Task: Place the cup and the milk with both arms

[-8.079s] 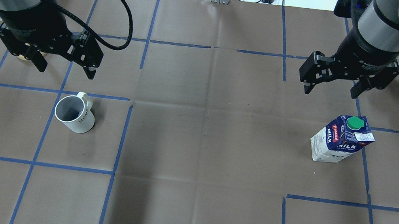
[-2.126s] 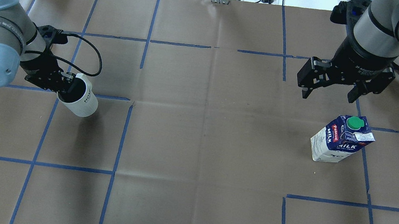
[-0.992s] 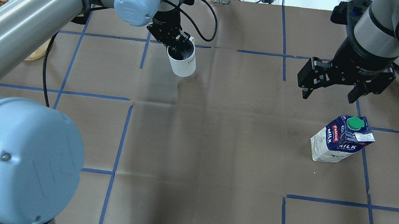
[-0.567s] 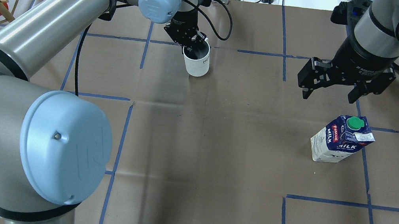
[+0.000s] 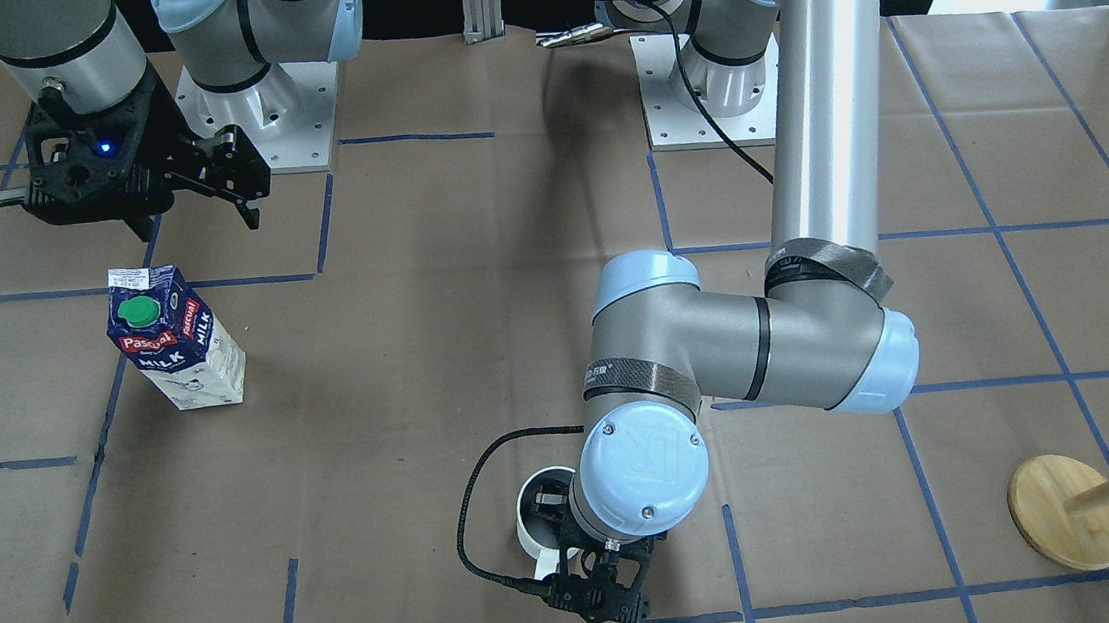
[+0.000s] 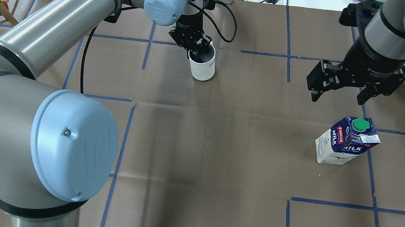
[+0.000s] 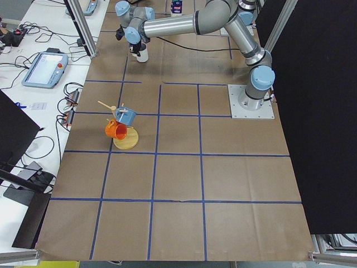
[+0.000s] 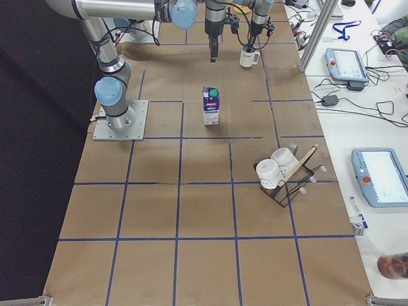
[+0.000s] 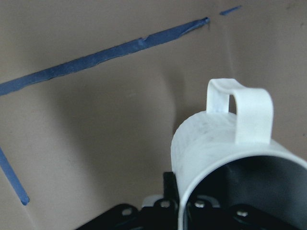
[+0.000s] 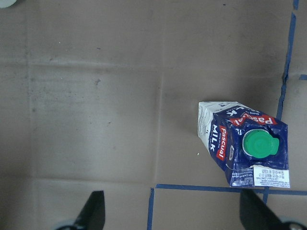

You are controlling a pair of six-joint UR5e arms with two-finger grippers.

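One flat table (image 6: 220, 153), papered in creased matt brown and ruled into squares by blue tape. Two arms of smooth grey metal tube with rounded light-blue joint caps: the left arm (image 6: 56, 37) reaches across to the far edge, the right arm (image 6: 395, 26) is over the right end. One pale wooden stand (image 5: 1069, 507) with a round disc foot and thin pegs sits by the far edge toward the left end, bearing one blue cup (image 7: 126, 116) and one orange cup (image 7: 114, 130). One black frame rack (image 8: 290, 188) by the far edge carries two glossy white mugs (image 8: 268, 171). One tall gable-top milk carton (image 6: 346, 142), dark blue printed card above and white below, with one round green cap (image 10: 259, 144), stands upright toward the right end, midway between near and far edges. The right jaws hang spread wide above it, apart from it. One white glazed ceramic mug (image 6: 202, 64), cylindrical, dark grey inside, with one flat loop handle (image 9: 240, 112), is by the middle of the far edge. The left jaws are clamped on its rim; whether its base touches the table I cannot tell
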